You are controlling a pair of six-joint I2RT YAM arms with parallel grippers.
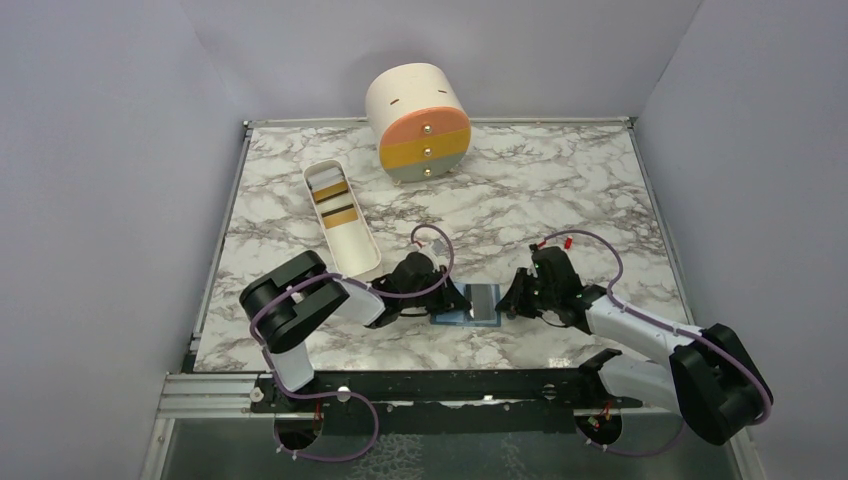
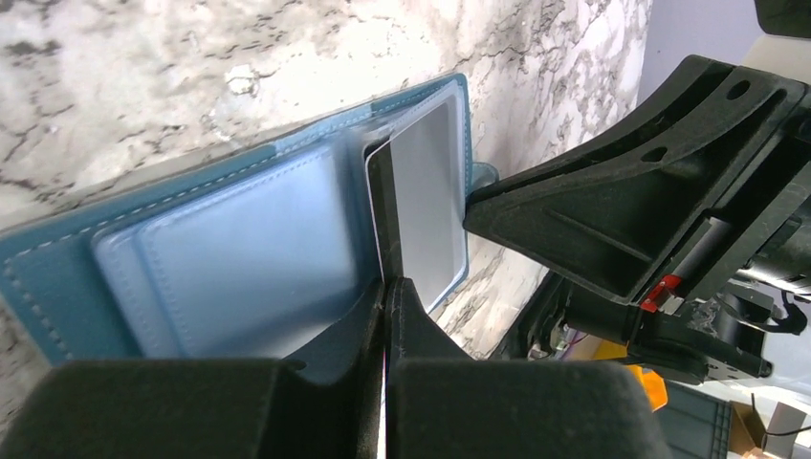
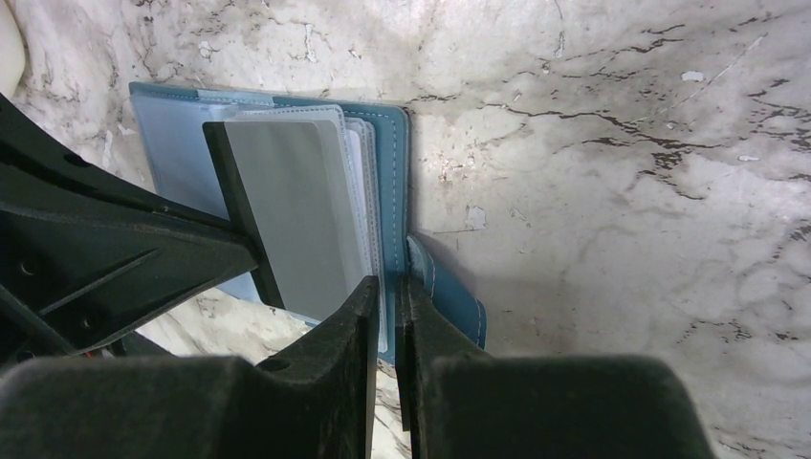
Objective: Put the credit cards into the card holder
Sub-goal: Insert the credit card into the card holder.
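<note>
The blue card holder (image 1: 480,304) lies open on the marble between my two grippers. In the left wrist view its pale blue inside (image 2: 239,253) faces up. My left gripper (image 2: 387,284) is shut on a grey credit card (image 2: 428,196) with a dark stripe; the card's far end lies at the holder's right-hand pocket. My right gripper (image 3: 387,287) is shut on the card holder's near edge (image 3: 394,191), pinching the blue cover and its clear sleeves. From that side the same grey card (image 3: 296,206) lies over the pocket. More credit cards (image 1: 338,200), gold with dark stripes, sit in the white tray.
The long white tray (image 1: 352,250) stands beyond my left arm. A cream cylinder with orange, yellow and grey drawers (image 1: 420,125) stands at the back. Tall walls enclose the table. My two grippers (image 1: 452,298) (image 1: 512,298) face each other closely over the holder.
</note>
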